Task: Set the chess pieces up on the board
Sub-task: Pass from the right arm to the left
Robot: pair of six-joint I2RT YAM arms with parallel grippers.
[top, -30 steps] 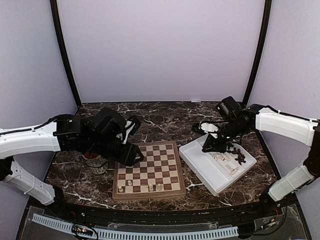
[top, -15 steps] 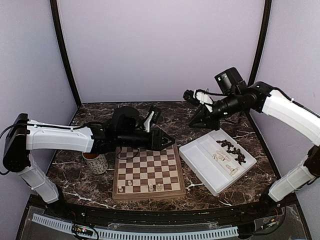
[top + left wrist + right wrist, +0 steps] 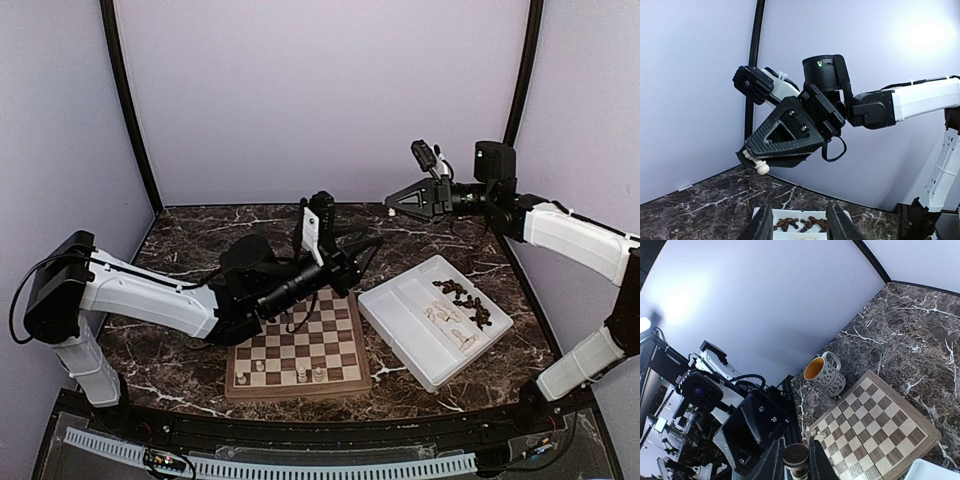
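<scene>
Cream-coloured wood showed at the tip of the right end effector (image 3: 752, 159): I saw its two fingers closed on one small pale chess piece (image 3: 760, 166), held high in the air over the far side of the dark marble tabletop (image 3: 200, 232), well above and beyond the board (image 3: 335, 322). The left end effector (image 3: 362, 256) reached out over the board's far edge, pointing toward the right arm. In its wrist view its fingers (image 3: 763, 226) stood apart with nothing between them. The board lay flat near the front centre of the tabletop, and a few standing pale pieces (image 3: 300, 373) occupied its nearest rows; the other squares I could see were bare. Just to its right sat a white compartmented tray (image 3: 400, 325), turned at an angle, with a cluster of dark pieces (image 3: 465, 293) in its far corner and some loose pale pieces (image 3: 447, 316) beside them. From the right wrist I saw a patterned mug (image 3: 825, 374) with a yellow inside standing on the tabletop near a corner of the board.
</scene>
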